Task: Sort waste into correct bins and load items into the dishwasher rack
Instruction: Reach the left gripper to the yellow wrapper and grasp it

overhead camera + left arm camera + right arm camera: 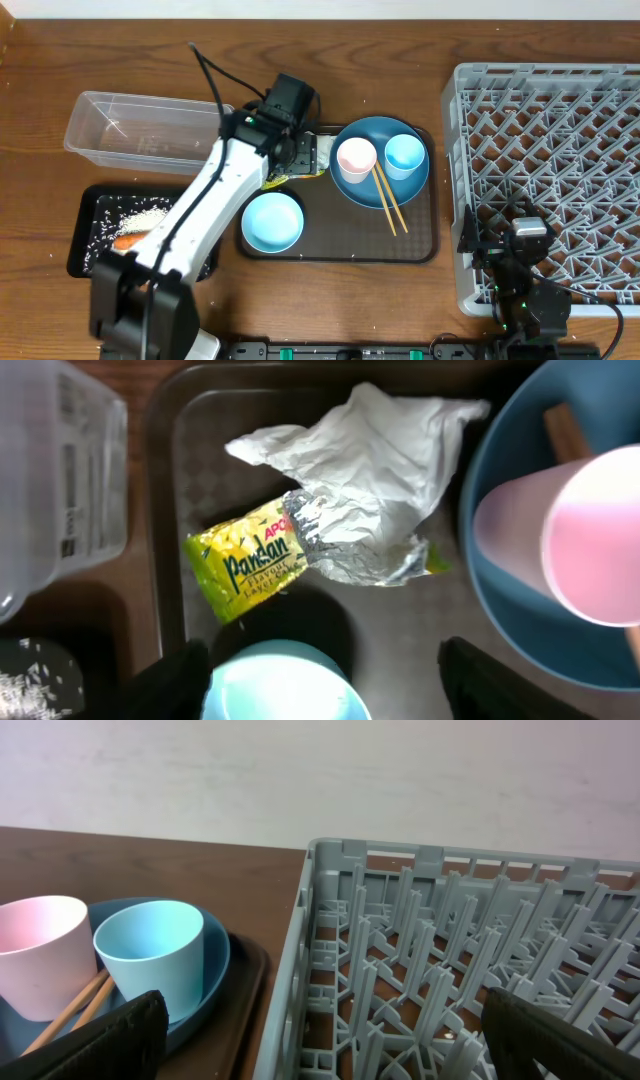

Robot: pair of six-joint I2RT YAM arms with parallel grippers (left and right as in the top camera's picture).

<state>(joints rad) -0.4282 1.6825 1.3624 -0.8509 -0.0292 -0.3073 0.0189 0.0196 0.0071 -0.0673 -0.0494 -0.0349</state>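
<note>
A crumpled white tissue [370, 440] and a yellow-green wrapper [262, 558] lie together on the brown serving tray's back left corner. My left gripper [320, 690] hovers open just above them, holding nothing. The light blue bowl [280, 685] shows below, between its fingertips. Overhead, the left gripper [303, 156] covers most of the tissue, and the wrapper [272, 182] peeks out beside it. A pink cup [356, 157], a light blue cup [405, 155] and two chopsticks [388, 200] rest on the blue plate [380, 128]. My right gripper [520, 250] stands open over the grey rack's [550, 110] front left corner.
The clear tub [140, 130] stands at the back left. In front of it the black tray [88, 205] holds rice [135, 212] and a carrot [130, 240]. The brown serving tray [340, 240] carries the bowl [272, 221] and the plate.
</note>
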